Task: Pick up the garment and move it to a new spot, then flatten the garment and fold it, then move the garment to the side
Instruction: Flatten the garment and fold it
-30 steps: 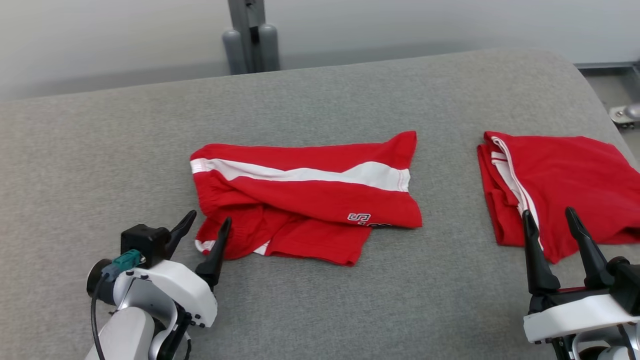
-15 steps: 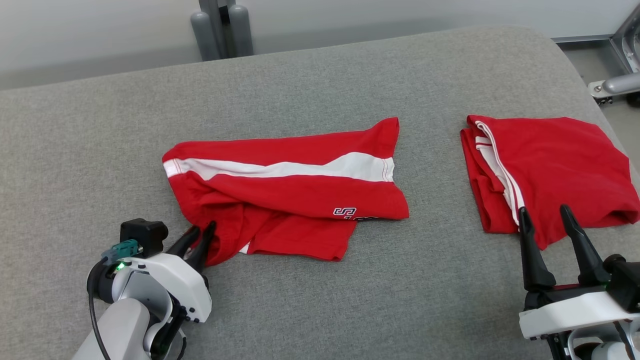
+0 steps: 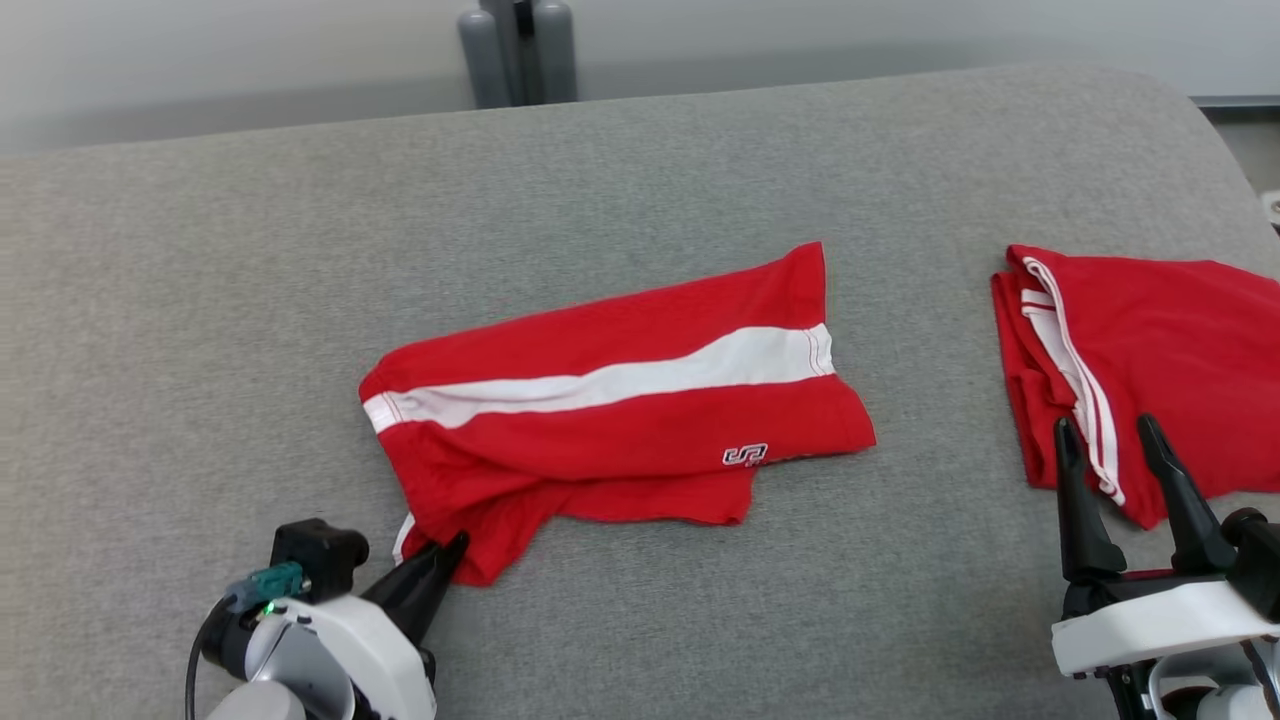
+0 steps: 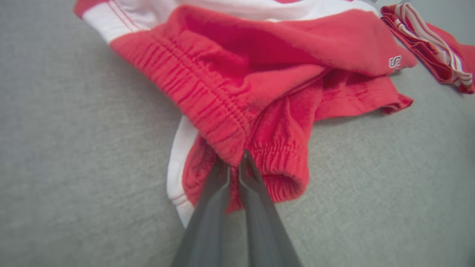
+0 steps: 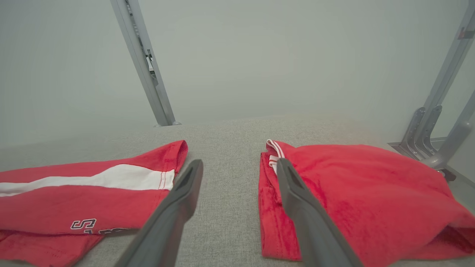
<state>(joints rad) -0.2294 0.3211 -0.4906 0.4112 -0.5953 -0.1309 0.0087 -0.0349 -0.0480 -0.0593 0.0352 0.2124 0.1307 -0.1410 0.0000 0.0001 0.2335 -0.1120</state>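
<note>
The garment (image 3: pixel 620 420) is a pair of red shorts with a white side stripe and a small logo, lying crumpled in the middle of the grey padded table (image 3: pixel 200 300). My left gripper (image 3: pixel 440 560) is shut on its elastic waistband corner at the near left; the left wrist view shows the garment (image 4: pixel 259 81) bunched above the pinching left gripper (image 4: pixel 233 167). My right gripper (image 3: pixel 1110 440) stands open at the lower right, holding nothing. In the right wrist view the right gripper (image 5: pixel 237 167) points between the garment (image 5: pixel 92 200) and a second red piece.
A second red garment with white stripes (image 3: pixel 1160 360) lies folded at the table's right end, also seen as the red folded garment (image 5: pixel 356 200). A grey metal post (image 3: pixel 515 50) stands behind the table's far edge. Metal frame legs (image 5: pixel 441 122) stand off the right end.
My left gripper has shut on the shorts' waistband corner and drawn it toward me, so the garment now lies slanted. The head camera has shifted. The right gripper stays open.
</note>
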